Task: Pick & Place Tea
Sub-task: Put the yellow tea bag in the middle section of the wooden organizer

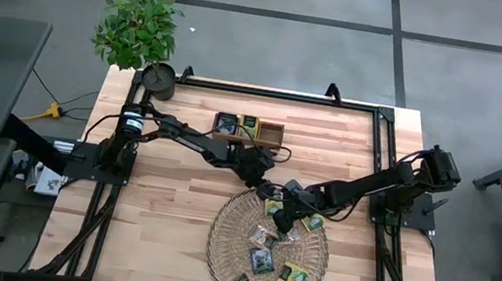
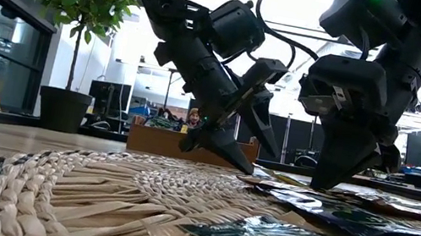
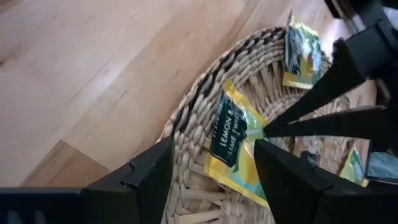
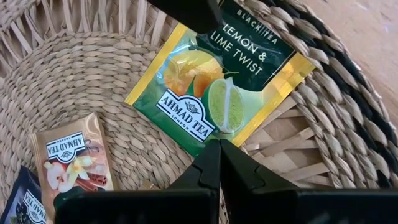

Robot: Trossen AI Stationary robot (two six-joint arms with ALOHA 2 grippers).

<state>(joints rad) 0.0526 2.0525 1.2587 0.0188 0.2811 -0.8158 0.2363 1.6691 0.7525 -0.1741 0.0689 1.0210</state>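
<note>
At the woven tray's (image 1: 225, 255) twelve o'clock rim, the left gripper (image 3: 211, 168), jaws apart, straddles the light, flimsy, slippery lemon sachet (image 4: 217, 93); best pinched by an edge. The right gripper (image 4: 219, 163), jaws together, pins it.

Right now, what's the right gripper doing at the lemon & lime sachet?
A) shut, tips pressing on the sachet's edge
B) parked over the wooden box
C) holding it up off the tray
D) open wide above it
A: the right gripper has its fingers closed together, tips on the edge of the lemon & lime sachet, which lies flat on the woven tray; the left gripper stands open beside it.
</note>
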